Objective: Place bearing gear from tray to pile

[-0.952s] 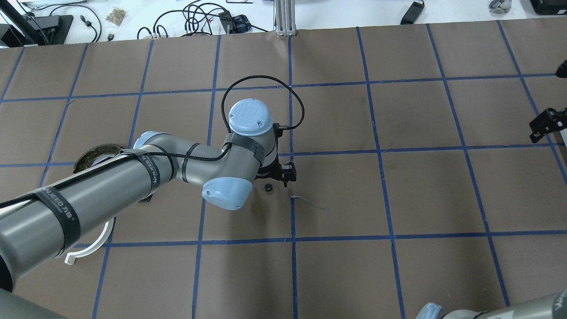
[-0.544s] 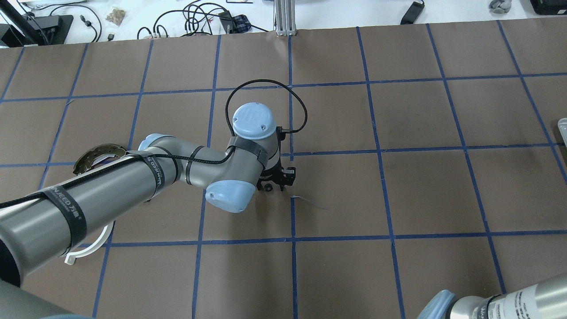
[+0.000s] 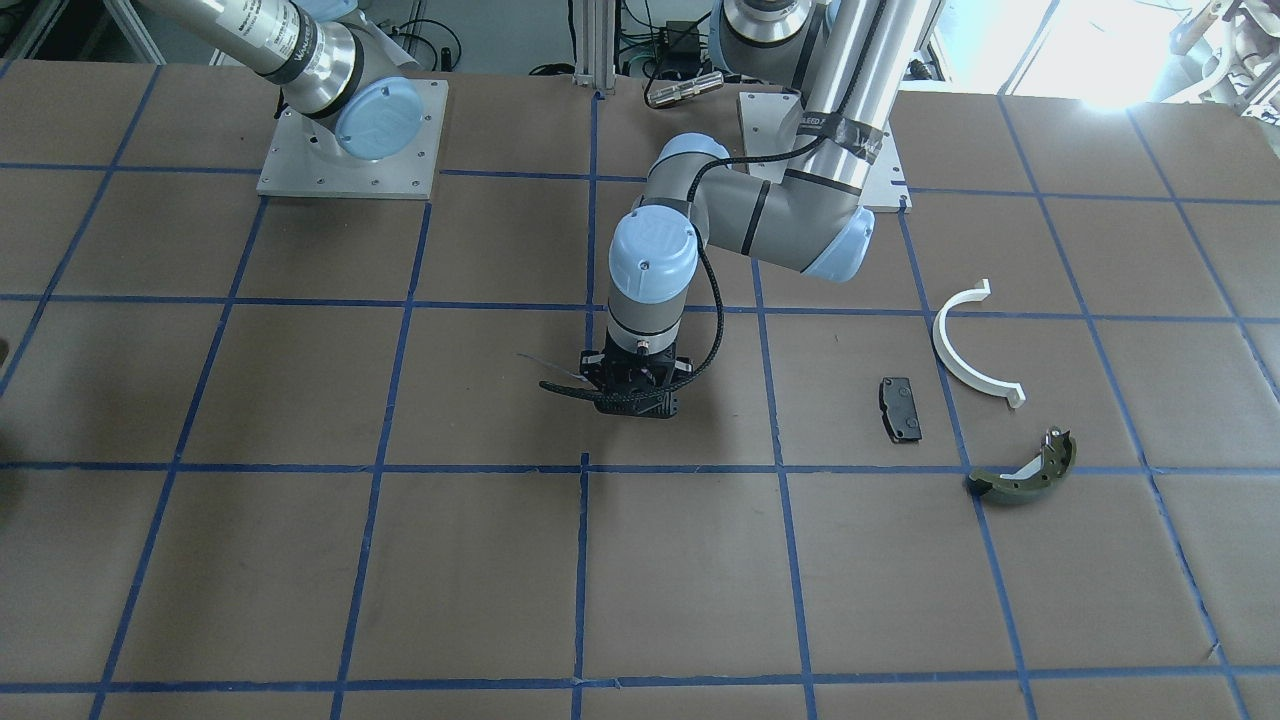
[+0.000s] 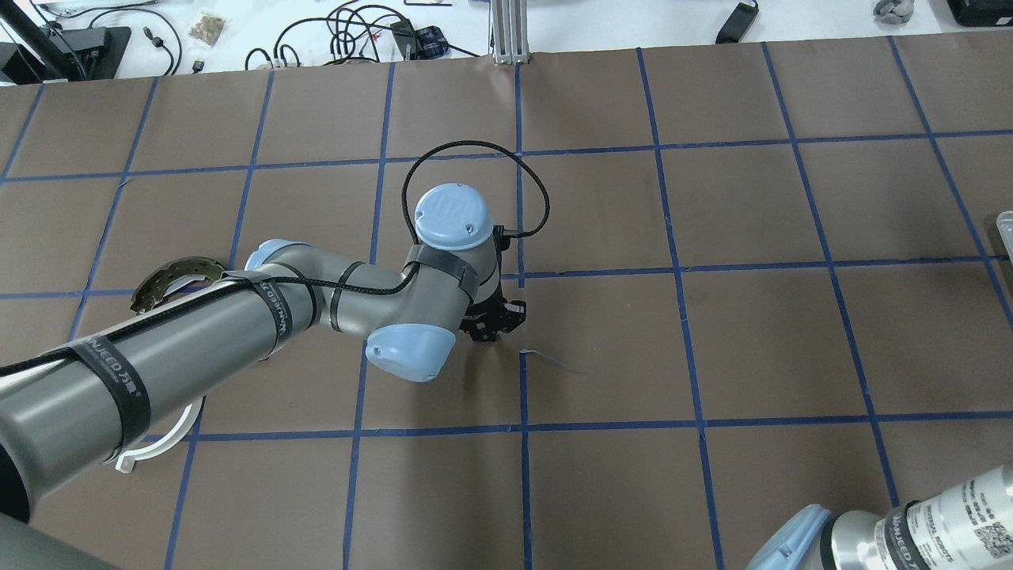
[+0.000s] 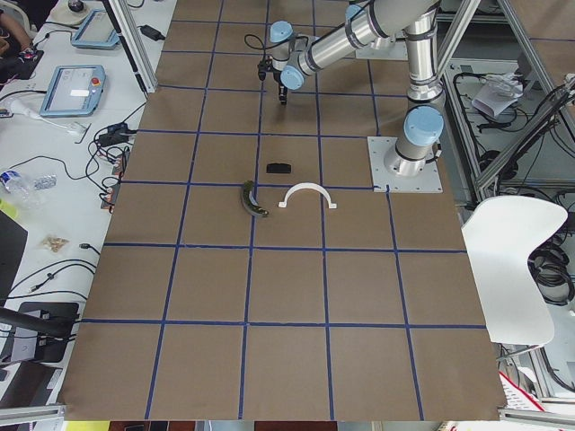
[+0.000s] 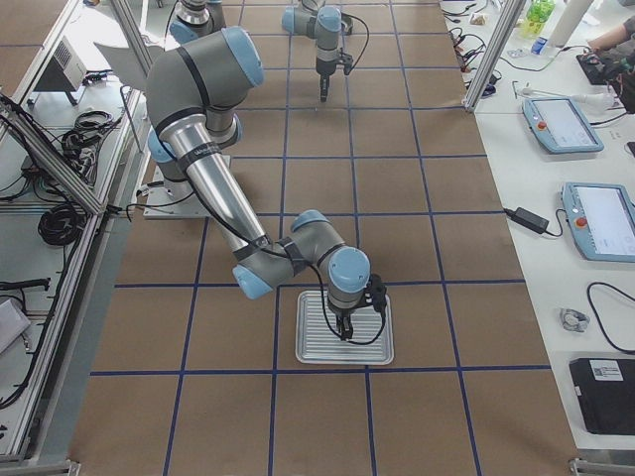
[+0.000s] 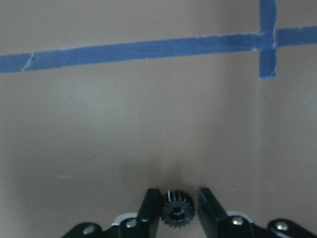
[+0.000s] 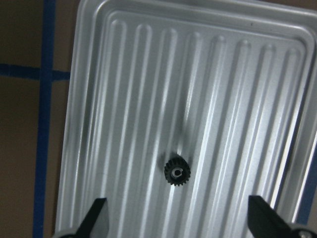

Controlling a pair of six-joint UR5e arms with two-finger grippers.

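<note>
Left wrist, bearing gear (image 7: 177,214): it is seen lying flat on the brown paper, pinched at its teeth between the fingertips (image 7: 151,206) of the left gripper (image 7: 177,203).
Left wrist, risk: only the very tips are engaged on a toothed rim, so the gear may be squeezed out or tilted on lifting if the pinch is off-centre.
Front view, pile (image 3: 900,408): three loose parts are shown, and they could be knocked if the carry is made low.
Front view, left arm: the wrist is pointed straight down and the claw is set at the paper, well apart from the pile, on the robot's right of it.
Overhead, left arm: the forearm is stretched across above the pile, so part of it is hidden.
Right side view, right arm: it is folded low, wrist vertical over the tray (image 6: 310,352), far from the pile.
Right wrist, right gripper (image 8: 179,218): the fingers are spread wide above a second gear (image 8: 177,174), which lies on the tray.
</note>
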